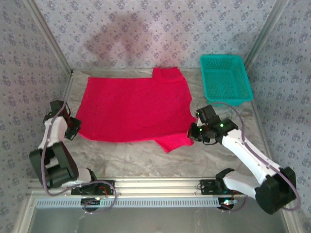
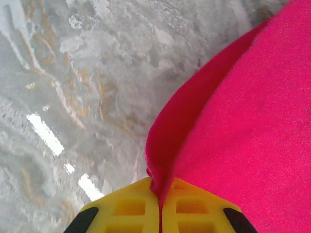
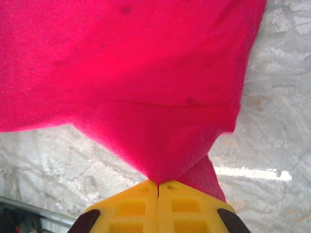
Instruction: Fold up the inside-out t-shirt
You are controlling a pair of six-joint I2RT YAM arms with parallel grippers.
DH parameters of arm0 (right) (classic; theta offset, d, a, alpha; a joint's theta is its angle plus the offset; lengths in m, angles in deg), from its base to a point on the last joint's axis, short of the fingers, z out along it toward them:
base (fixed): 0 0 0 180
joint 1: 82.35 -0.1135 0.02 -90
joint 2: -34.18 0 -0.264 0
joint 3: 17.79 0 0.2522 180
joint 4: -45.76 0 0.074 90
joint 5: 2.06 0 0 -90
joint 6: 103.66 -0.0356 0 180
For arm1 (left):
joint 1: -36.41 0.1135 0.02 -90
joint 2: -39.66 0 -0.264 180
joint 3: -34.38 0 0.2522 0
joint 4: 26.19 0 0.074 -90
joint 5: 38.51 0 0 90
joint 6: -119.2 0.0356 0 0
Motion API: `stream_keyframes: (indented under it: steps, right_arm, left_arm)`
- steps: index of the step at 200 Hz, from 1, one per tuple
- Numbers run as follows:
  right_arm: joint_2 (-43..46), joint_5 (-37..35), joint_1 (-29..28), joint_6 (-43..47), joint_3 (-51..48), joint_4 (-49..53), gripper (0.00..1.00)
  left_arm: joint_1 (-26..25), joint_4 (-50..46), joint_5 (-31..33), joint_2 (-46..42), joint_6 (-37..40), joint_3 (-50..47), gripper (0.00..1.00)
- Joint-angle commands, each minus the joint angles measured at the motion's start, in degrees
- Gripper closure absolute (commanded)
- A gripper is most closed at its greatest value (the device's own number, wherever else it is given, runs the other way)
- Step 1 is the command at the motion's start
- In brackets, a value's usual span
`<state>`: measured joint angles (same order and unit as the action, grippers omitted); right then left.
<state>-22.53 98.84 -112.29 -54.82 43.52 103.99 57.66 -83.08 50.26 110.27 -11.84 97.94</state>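
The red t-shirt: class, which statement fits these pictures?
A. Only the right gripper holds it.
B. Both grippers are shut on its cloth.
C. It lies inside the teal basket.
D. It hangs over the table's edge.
B: in the wrist views the left gripper and the right gripper each pinch a fold of the t-shirt between closed jaws.

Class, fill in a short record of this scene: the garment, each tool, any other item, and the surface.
garment: red t-shirt, spread mostly flat
left tool: shut on the t-shirt's near left corner
right tool: shut on the t-shirt's right edge, by the near sleeve
other item: teal mesh basket, far right, apart from the t-shirt
surface: marbled grey table
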Motion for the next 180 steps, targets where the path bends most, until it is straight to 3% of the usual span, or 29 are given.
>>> stream_keyframes:
  steps: [1,32,59,116,180]
  right_arm:
    - [5.9,-3.2,-3.7,-5.8,-0.5,6.3,1.0]
    - [10.1,-5.9,-7.4,-9.4,2.2,10.8,1.0]
    - [8.5,-6.3,-6.3,-7.9,5.5,10.8,1.0]
    - [-11.1,-0.6,5.0,-1.6,14.5,-2.9,1.0]
    - [-34.6,3.4,12.3,3.6,31.2,-4.7,1.0]
  left_arm:
    - [0.2,-6.6,-3.4,-7.6,1.5,-1.9,0.94]
    - [0.5,-10.0,-5.4,-15.9,2.3,-0.7,0.93]
    - [0.5,-8.8,-6.1,-15.8,2.7,0.9,0.93]
    - [0.5,-1.6,-5.6,1.3,2.7,7.5,0.96]
    - [-0.1,0.5,-5.7,21.2,3.0,18.6,0.98]
